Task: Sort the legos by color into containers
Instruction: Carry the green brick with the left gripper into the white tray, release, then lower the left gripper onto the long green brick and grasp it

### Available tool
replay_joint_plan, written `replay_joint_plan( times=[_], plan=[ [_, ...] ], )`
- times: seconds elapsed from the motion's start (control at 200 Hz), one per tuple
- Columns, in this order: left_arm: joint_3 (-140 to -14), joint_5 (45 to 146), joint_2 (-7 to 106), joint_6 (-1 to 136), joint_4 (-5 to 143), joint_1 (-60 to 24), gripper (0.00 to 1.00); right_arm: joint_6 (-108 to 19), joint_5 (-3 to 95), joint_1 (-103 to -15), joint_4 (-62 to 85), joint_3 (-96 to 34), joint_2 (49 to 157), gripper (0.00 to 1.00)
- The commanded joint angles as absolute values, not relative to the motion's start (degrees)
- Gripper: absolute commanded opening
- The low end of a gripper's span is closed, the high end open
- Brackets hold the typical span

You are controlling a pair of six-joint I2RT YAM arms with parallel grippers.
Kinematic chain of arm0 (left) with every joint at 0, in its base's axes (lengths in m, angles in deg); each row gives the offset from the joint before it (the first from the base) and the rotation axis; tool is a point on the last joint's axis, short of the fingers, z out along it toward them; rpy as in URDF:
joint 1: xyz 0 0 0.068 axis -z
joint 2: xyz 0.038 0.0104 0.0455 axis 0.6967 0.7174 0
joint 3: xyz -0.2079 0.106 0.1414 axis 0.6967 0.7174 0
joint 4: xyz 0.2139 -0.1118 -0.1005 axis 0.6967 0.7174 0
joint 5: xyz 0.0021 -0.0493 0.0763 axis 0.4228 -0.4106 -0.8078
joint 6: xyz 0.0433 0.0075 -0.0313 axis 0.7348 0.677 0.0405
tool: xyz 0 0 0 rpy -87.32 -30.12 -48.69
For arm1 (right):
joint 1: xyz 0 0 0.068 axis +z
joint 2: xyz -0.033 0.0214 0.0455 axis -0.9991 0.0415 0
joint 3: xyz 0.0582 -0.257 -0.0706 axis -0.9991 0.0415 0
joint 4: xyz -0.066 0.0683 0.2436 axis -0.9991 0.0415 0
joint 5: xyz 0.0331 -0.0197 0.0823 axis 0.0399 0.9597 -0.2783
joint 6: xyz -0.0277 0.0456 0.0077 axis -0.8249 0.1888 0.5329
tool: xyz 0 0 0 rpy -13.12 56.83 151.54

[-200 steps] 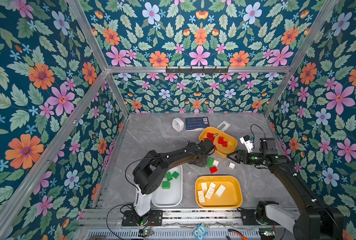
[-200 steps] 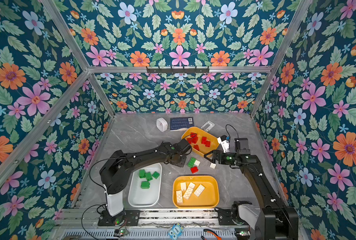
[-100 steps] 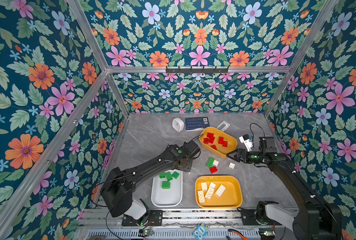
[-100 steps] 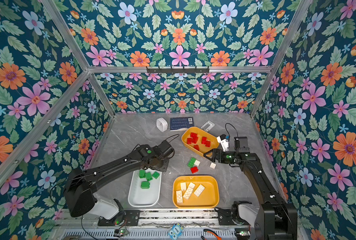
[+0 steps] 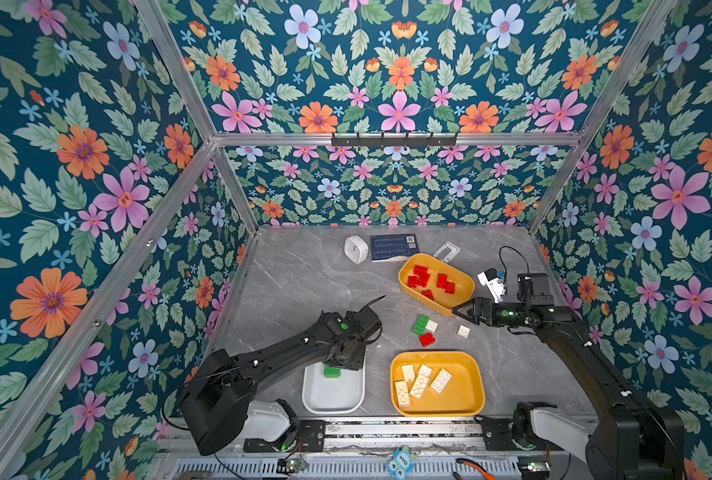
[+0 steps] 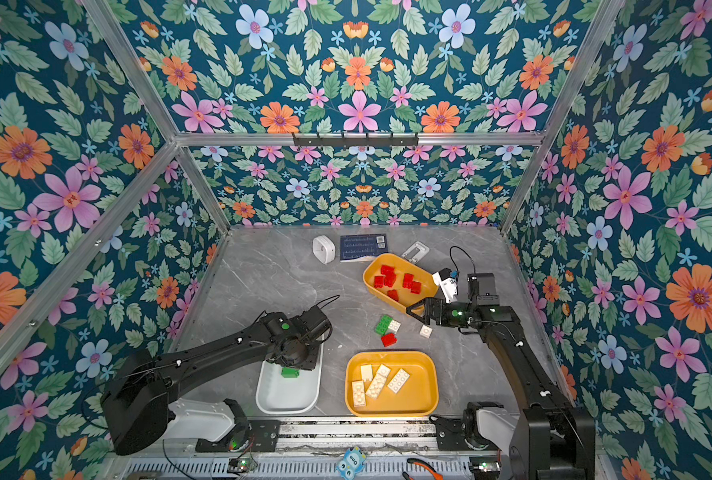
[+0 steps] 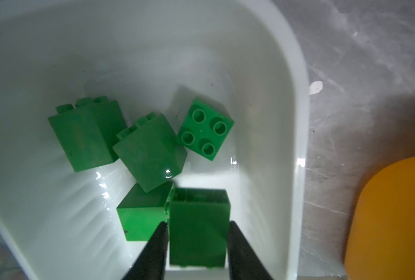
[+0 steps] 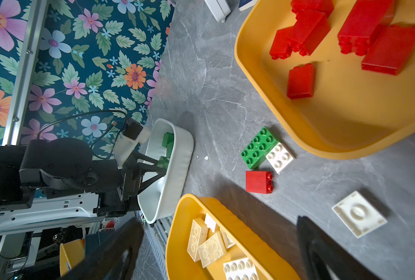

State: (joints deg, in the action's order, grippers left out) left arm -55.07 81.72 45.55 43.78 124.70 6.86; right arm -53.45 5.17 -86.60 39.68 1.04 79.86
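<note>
Landmark for all places: the cream tub [image 5: 466, 395], the yellow container holding the cream-white legos, at the near edge of the table [image 5: 304, 282].

Left gripper [image 7: 198, 224]: over the white tub [image 7: 296, 121], which sits just beside the cream tub on the left arm's side. A green brick [image 7: 198, 208] stands between the fingers [image 7: 156, 242], one finger close along each flat side. Its edges are blurred, so I cannot tell whether they pinch it or stand just clear. Four more green legos [image 7: 148, 150] lie in the same tub, one touching the flanked brick. Judgement: the step in hand is green into white. The brick is already inside the walls.

Right gripper [image 5: 460, 309]: fingers spread wide, nothing between them, beyond the cream tub's far rim and at the edge of the red tub [image 5: 464, 289].

Unsorted, between the cream tub and the red tub:
- green oblong brick [image 5: 420, 324], with a white square [image 5: 431, 326] touching one long side
- red brick [image 5: 427, 339], nearest the cream tub's rim
- second white square [image 5: 463, 331], apart, toward the right arm's side, underside up

Judgement: the oblong's long axis points away from the cream tub's far rim, slightly skewed. A grip across its narrow width would crowd the touching white square. The right arm is the nearer one.
</note>
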Motion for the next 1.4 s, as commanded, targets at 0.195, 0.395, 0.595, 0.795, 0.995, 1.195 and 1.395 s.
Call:
replay_joint_plan(
  times=[0.195, 0.395, 0.595, 0.795, 0.995, 1.195, 1.395],
  plan=[
    [-63.5, 82.2, 47.7, 44.6, 124.7, 6.8, 0.65, -53.2, 6.2, -86.5, 39.9, 1.3, 78.8, 0.99],
    [-75.2, 84.9, 57.0, 47.9, 117.8, 6.8, 0.68, -52.6, 6.7, -86.5, 39.4, 0.8, 78.5, 0.99],
    [-87.5, 88.1, 69.7, 52.2, 114.9, 7.2, 0.67, -52.6, 7.5, -86.6, 39.9, 0.6, 77.5, 0.99],
    [-92.0, 89.5, 77.5, 53.4, 111.6, 8.7, 0.67, -52.7, 8.2, -86.6, 40.5, 1.3, 76.3, 0.99],
    [-93.2, 89.5, 83.6, 54.6, 108.8, 9.8, 0.65, -52.8, 8.4, -86.6, 40.8, 2.0, 75.6, 0.99],
    [-95.4, 88.5, 87.8, 55.7, 108.0, 11.2, 0.63, -53.1, 8.8, -86.6, 41.6, 2.0, 75.3, 0.99],
    [-96.4, 86.2, 90.1, 57.1, 109.4, 11.8, 0.56, -53.4, 8.8, -86.7, 41.9, 1.7, 75.6, 0.99]
  ],
)
